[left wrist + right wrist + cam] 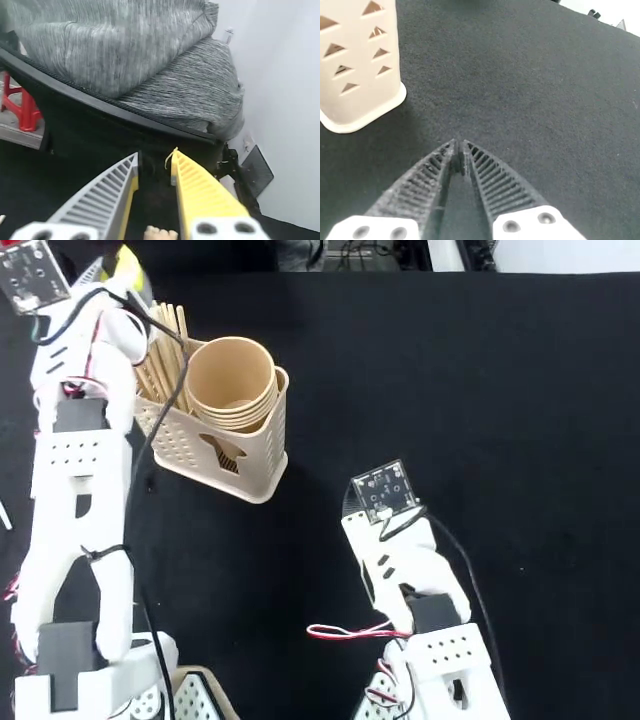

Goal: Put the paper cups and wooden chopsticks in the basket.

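Sitting in the basket near the tabletop's far left corner, light, crushable paper cups are wanting rim grips and the stiff wooden chopsticks mid-bundle pinches. The left gripper is gaping slightly, its tips empty. The right gripper is sitting closed, empty.

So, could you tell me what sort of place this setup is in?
Likely a home or lounge corner turned into a robot bench: a grey sofa and a red stool stand beyond the black-covered table, by a white wall.
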Tool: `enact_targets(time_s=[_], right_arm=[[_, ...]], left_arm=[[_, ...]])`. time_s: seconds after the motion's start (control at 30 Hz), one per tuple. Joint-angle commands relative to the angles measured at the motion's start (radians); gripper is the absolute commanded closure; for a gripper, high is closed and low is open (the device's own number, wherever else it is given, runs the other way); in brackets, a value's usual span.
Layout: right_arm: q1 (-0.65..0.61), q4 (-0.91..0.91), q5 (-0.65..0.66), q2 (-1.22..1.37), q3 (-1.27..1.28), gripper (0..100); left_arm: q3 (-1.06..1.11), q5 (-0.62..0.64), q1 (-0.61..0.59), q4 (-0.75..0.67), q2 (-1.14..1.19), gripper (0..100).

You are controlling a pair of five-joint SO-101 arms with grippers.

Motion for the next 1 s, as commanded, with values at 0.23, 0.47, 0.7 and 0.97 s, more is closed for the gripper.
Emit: enact_targets(time_s=[0.23, 0.47, 0.7, 0.97], right_arm=[[0.005, -0.002, 0.009, -0.005, -0.001, 98.2], [0.006, -0.003, 0.009, -0.005, -0.001, 98.2], [0.006, -0.003, 0.009, -0.005, -0.001, 98.2], [0.005, -0.003, 0.009, -0.007, -0.001, 98.2]], left_arm=[[-0.394, 0.002, -0.358, 0.423, -0.049, 85], [-1.075, -0.078, -0.461, 0.804, 0.560, 85], [-1.787, -0.163, -0.585, 1.048, 1.232, 86], [-1.844, -0.275, -0.688, 0.944, 1.462, 88]])
